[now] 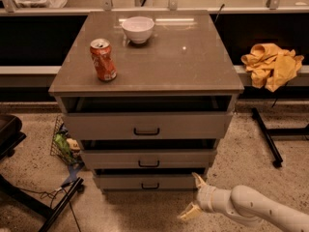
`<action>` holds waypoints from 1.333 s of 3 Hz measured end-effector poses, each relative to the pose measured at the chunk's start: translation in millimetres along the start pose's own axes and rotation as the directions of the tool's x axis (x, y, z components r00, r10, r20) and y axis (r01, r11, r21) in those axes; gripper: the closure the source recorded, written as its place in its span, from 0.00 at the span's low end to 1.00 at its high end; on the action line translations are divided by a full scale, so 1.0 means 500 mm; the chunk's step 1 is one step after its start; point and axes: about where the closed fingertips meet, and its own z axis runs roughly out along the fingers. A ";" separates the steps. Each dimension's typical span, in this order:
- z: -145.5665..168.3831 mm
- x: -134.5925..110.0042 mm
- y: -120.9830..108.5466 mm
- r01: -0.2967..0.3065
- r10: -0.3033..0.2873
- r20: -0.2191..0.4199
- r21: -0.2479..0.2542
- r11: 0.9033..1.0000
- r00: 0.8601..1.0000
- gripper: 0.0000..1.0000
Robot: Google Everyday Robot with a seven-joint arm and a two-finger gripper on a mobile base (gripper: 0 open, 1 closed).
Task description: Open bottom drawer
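While the gripper [193, 197] hangs low over the speckled floor [241, 149], its two pale fingers [198, 180] are spread apart with nothing between them. It sits at the end of a white arm [260, 209] that comes in from the lower right corner. The gripper is just in front of the right end of the bottom drawer [120, 181], well to the right of the small black handle [150, 186] at the drawer's centre. Whether the upper finger touches the drawer front cannot be told. The bottom drawer is the lowest of three in the grey-beige cabinet [193, 66], with a dark gap showing above its front. On the cabinet top stand a red soda can [103, 60] near the left edge and a white bowl [138, 29] towards the back. A yellow cloth [271, 65] lies on the ledge to the right.
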 end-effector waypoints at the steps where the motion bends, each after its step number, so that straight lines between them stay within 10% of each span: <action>1: 0.073 0.040 -0.004 0.011 -0.011 -0.028 -0.010 1.000 1.000 0.00; 4: 0.166 0.085 -0.012 -0.004 0.005 0.031 -0.042 0.999 1.000 0.00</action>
